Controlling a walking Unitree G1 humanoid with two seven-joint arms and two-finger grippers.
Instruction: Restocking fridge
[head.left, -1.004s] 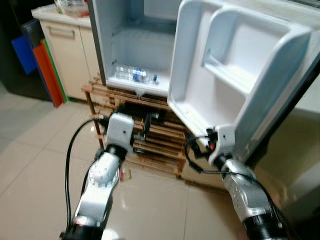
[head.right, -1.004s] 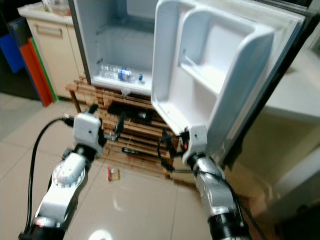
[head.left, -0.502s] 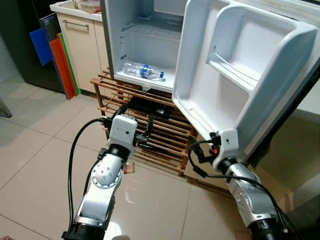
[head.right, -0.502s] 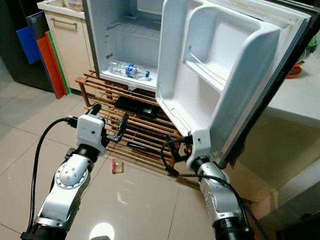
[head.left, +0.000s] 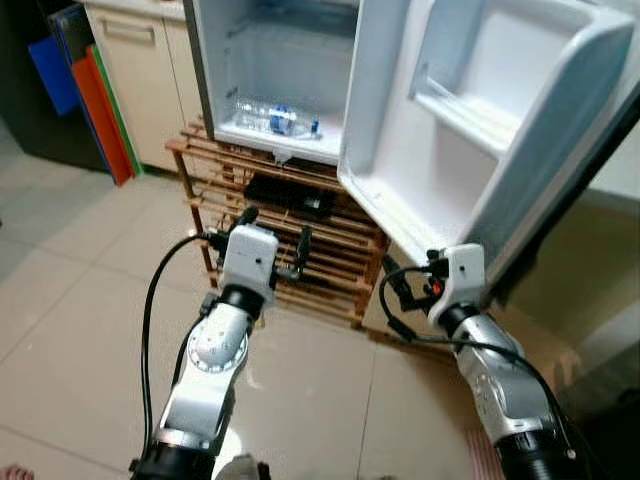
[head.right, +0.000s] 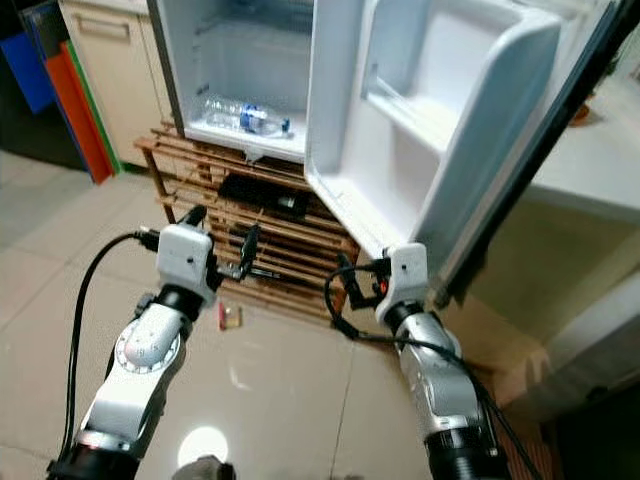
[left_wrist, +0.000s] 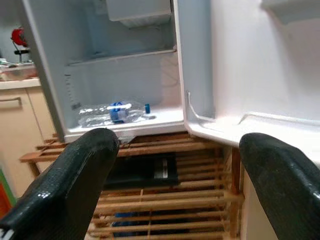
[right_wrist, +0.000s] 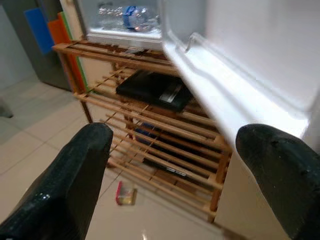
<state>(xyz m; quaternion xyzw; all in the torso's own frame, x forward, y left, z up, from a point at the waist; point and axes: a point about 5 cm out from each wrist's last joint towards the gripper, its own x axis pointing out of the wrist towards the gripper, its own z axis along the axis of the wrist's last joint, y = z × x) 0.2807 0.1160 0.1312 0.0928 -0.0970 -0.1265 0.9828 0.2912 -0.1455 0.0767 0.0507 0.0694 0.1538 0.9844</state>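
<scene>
Since half a second ago the head camera is tilting and shifting: the whole scene is sliding, with the fridge (head.left: 270, 80) sitting higher in the picture and the orange and blue boards (head.left: 85, 95) moving toward 10 o'clock, while both arms are keeping much the same pose before the robot. The small packet on the floor (head.right: 230, 316) is lying where it was, beside the rack's foot.

The left gripper (head.left: 272, 240) is hovering at about 9 o'clock of the picture's centre, in front of the wooden slatted rack (head.left: 300, 250), its two black fingers (left_wrist: 75, 175) spread wide and holding nothing. The right gripper (right_wrist: 175, 170) is hanging at about 4 o'clock, just under the lower edge of the open fridge door (head.left: 480, 130), fingers likewise parted and empty; the right wrist view is showing them well apart with the rack between.

A clear water bottle (head.left: 272, 120) with a blue label is lying on its side on the bottom floor of the fridge compartment, at 12 o'clock from the left gripper and well apart from it. The door is standing swung out to 2 o'clock, its white moulded shelves showing. A flat black device (head.left: 290, 195) is resting on the rack's upper slats, directly beneath the fridge. A cream cabinet (head.left: 150, 60) is standing at 10 o'clock.
</scene>
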